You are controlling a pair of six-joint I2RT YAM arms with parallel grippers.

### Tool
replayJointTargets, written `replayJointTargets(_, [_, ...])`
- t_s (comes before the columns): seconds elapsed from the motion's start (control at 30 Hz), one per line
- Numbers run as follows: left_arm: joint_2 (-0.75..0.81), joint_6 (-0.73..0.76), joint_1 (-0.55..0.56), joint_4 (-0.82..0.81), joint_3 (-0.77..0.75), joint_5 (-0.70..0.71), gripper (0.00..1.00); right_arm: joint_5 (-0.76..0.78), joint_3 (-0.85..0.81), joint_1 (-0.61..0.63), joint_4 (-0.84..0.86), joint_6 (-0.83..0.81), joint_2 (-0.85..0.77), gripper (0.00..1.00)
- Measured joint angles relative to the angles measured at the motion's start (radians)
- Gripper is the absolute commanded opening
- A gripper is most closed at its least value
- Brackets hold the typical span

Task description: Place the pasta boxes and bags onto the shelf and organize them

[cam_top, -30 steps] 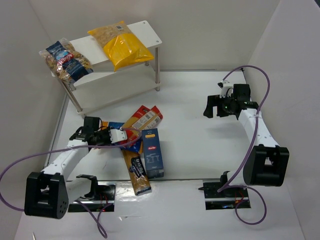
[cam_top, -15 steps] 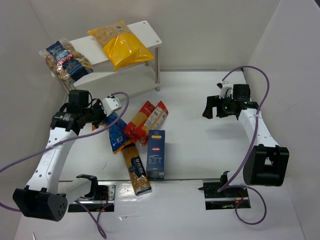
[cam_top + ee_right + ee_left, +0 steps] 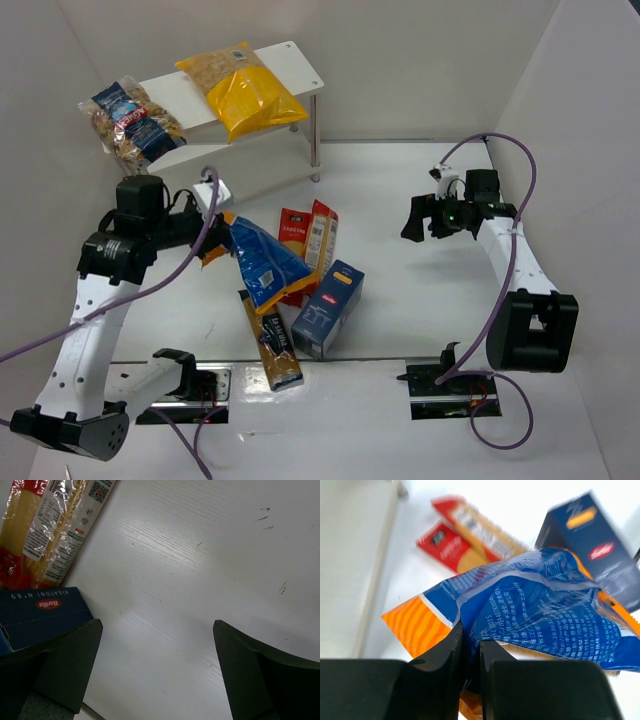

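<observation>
My left gripper (image 3: 224,226) is shut on the orange-striped end of the blue bag (image 3: 265,266), which hangs lifted over the pile; the pinch (image 3: 472,645) on the crinkled blue bag (image 3: 535,615) shows close up. Below lie the dark blue carton (image 3: 328,308) on its side, the red-yellow spaghetti pack (image 3: 308,236) and the black-orange pack (image 3: 271,346). The white shelf (image 3: 295,62) at the back left bears the yellow bag (image 3: 241,91) and the clear bag (image 3: 131,121) with a dark blue label. My right gripper (image 3: 414,217) hovers open over bare table (image 3: 157,665), right of the carton (image 3: 40,612).
White walls close the table in on the left, back and right. The shelf's lower board (image 3: 215,170) lies just behind my left arm. Purple cables loop from both arms. Bare tabletop (image 3: 400,290) lies between the pile and my right arm.
My left gripper has shut on the blue bag and risen up and back with it. The dark blue carton has swung to an angle. The right arm has barely moved.
</observation>
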State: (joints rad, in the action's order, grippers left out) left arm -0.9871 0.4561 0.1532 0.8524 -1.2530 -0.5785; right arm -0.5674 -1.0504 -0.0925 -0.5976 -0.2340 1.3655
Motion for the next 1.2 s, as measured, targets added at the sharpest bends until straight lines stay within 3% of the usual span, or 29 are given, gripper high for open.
replayJointTargets(0.3, [0.008,-0.177,-0.040,-0.043,-0.151,-0.047,0.00,-0.019,0.000,0.000,-0.010,-0.018,-0.006,1.00])
replayJointTargets(0.47, [-0.043,-0.247,-0.044,-0.027,-0.380,0.000,0.00,-0.020,0.000,0.000,-0.010,-0.023,-0.004,1.00])
replayJointTargets(0.67, [-0.121,-0.299,-0.044,-0.064,-0.638,0.185,0.00,-0.013,0.000,0.000,-0.011,-0.034,0.018,1.00])
replayJointTargets(0.93, [-0.238,-0.298,-0.032,-0.113,-0.745,0.459,0.00,-0.004,0.000,0.000,-0.017,-0.053,0.043,1.00])
replayJointTargets(1.2, [-0.475,-0.200,-0.012,-0.067,-1.014,0.548,0.00,0.008,0.000,0.000,-0.020,-0.067,0.090,1.00])
